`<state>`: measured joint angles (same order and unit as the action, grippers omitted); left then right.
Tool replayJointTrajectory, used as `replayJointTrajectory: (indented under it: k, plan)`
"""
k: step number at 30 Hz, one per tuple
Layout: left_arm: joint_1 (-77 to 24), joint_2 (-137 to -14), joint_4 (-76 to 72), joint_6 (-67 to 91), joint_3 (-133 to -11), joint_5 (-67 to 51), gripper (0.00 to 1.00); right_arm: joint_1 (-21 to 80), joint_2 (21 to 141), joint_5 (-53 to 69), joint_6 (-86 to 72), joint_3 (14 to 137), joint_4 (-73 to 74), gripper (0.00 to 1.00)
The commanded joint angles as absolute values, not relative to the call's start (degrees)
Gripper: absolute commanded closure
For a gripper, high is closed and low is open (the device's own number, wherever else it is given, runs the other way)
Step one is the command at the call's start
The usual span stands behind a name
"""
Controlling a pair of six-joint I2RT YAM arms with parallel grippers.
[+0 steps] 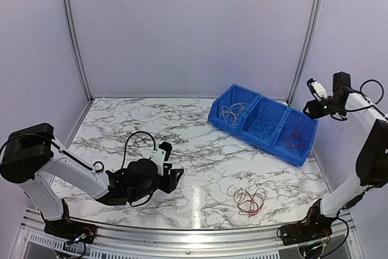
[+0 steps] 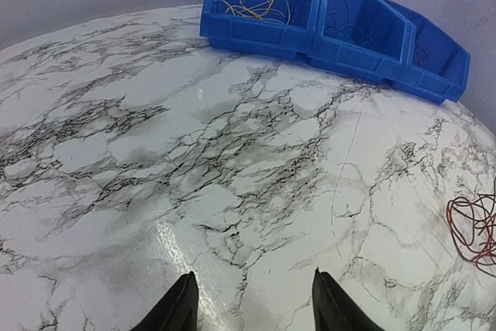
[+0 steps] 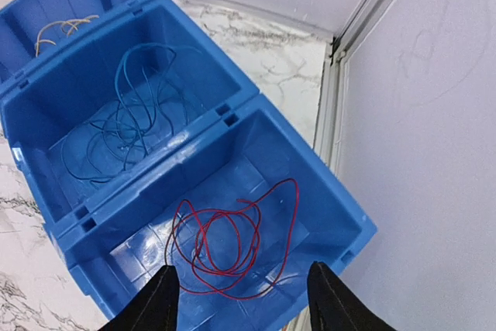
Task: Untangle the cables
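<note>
The left gripper (image 2: 252,312) hovers low over the marble table (image 1: 182,131) at the near left, its fingers apart with nothing between them; to its right, near the front edge, a loose bunch of cables (image 1: 248,201), mostly red, lies tangled on the surface; farther back, a blue bin (image 2: 263,36) with three compartments sits at an angle; tan cables (image 3: 66,27) lie in its left compartment, dark blue cables (image 3: 124,125) in the middle, red cables (image 3: 225,242) in the right; the right gripper (image 3: 244,300) hangs above that right compartment, fingers spread and empty
</note>
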<state>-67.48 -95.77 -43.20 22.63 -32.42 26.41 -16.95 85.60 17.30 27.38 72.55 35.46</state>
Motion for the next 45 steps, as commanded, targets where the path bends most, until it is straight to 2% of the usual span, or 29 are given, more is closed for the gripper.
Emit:
replayJointTrajectory:
  k: [1,5,8,11,15,19,23,29,33,35,39,45]
  plan:
    - [-67.93,-96.77,-42.80,21.63,-35.24,25.26,0.48,-14.21,79.98,15.04,28.08,74.29,37.86,0.43]
    - [-68.07,-97.32,-42.72,21.82,-37.05,24.05,0.48,-9.27,74.41,27.11,32.44,68.18,37.75,0.45]
    - [-68.12,-98.52,-42.54,23.48,-39.44,21.03,0.49,-1.44,70.82,34.88,38.85,61.71,38.36,0.47]
    - [-68.29,-101.17,-42.37,27.91,-43.57,14.33,0.49,6.15,68.37,35.71,39.54,54.89,34.75,0.48]
    - [-68.29,-106.89,-42.04,37.33,-49.15,3.51,0.48,7.97,66.46,38.14,33.46,47.18,24.18,0.50]
    - [-68.29,-113.01,-41.58,44.78,-54.17,-7.02,0.48,10.54,66.47,33.34,34.89,45.67,24.77,0.50]
    - [-68.38,-117.84,-41.64,47.91,-58.67,-13.33,0.50,10.50,65.45,33.73,34.74,45.33,24.45,0.50]
    - [-68.38,-121.86,-41.57,50.70,-63.05,-17.49,0.60,10.63,64.72,32.53,34.92,45.06,24.10,0.50]
    - [-68.38,-123.73,-41.57,51.62,-64.78,-20.47,0.63,10.68,64.53,32.03,34.98,44.82,23.91,0.50]
    - [-68.38,-124.19,-41.57,51.84,-65.56,-21.06,0.70,10.61,64.72,31.76,35.08,44.91,23.90,0.50]
    - [-68.38,-121.79,-41.57,49.58,-65.01,-18.59,0.99,10.63,64.53,31.77,35.11,44.76,23.80,0.50]
    - [-69.36,-109.89,-41.15,42.76,-63.26,-18.62,1.00,10.63,64.86,31.98,35.07,44.82,23.72,0.51]
